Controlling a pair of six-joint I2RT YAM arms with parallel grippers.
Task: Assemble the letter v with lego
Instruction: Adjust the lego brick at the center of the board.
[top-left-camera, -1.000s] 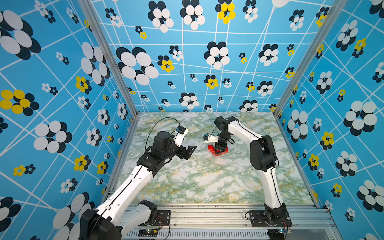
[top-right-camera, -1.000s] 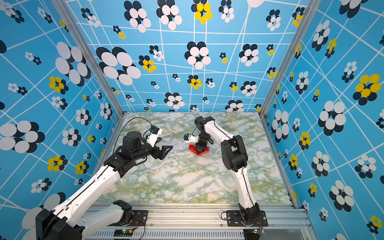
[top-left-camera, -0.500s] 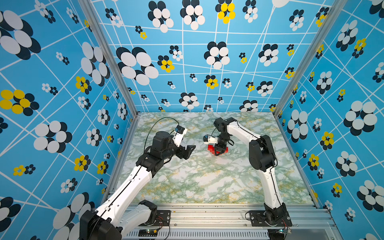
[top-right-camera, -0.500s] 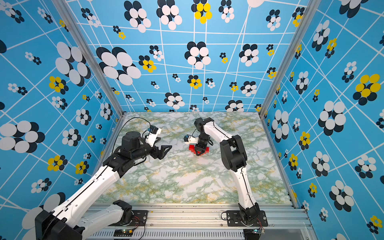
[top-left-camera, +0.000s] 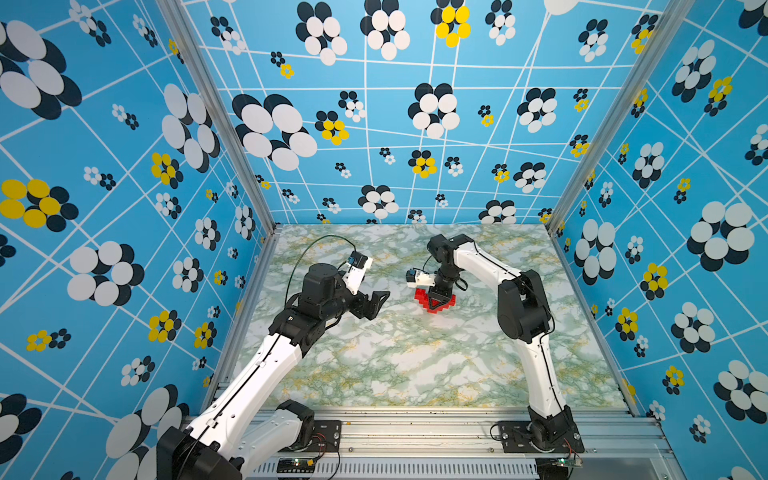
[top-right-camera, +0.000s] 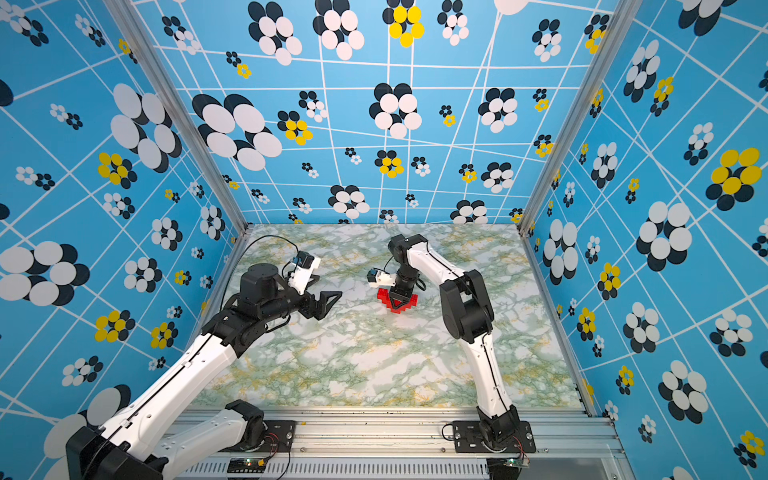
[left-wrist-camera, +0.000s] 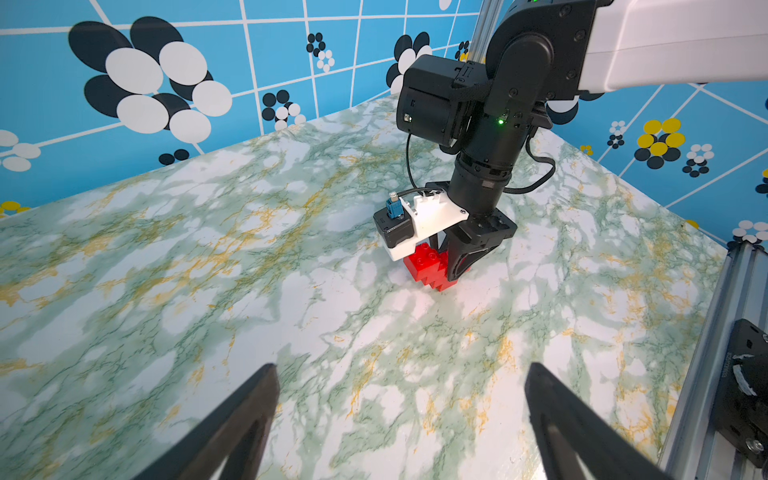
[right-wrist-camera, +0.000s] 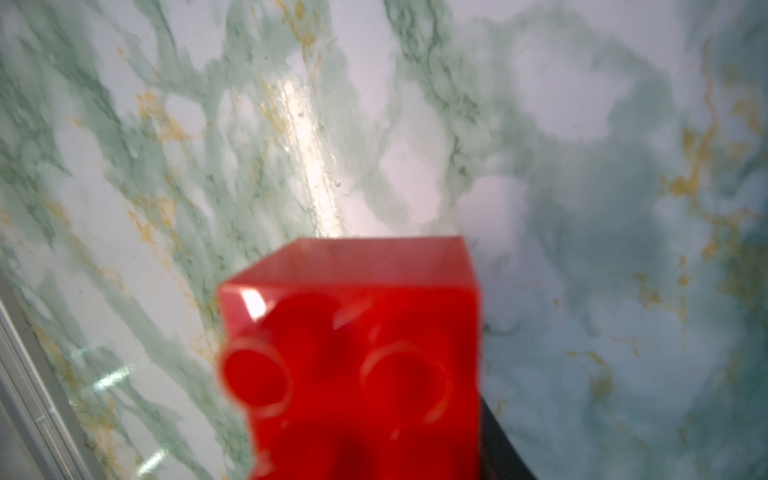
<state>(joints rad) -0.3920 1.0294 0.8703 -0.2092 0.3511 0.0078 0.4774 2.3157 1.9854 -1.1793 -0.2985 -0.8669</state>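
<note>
1. The right gripper (top-left-camera: 436, 300) points straight down, its jaws closed on the red brick V (top-left-camera: 420, 296), which rests on the table (top-left-camera: 415, 365) directly beneath it.
2. Bare marble surrounds this gripper on every side; the table's edges and the walls (top-left-camera: 374, 124) are well away.
3. The left gripper (top-left-camera: 376, 305) hovers near the V, apart from it, jaws spread wide and holding nothing.

Red lego v (top-left-camera: 420, 296) on marbled table (top-left-camera: 415, 365)
</note>
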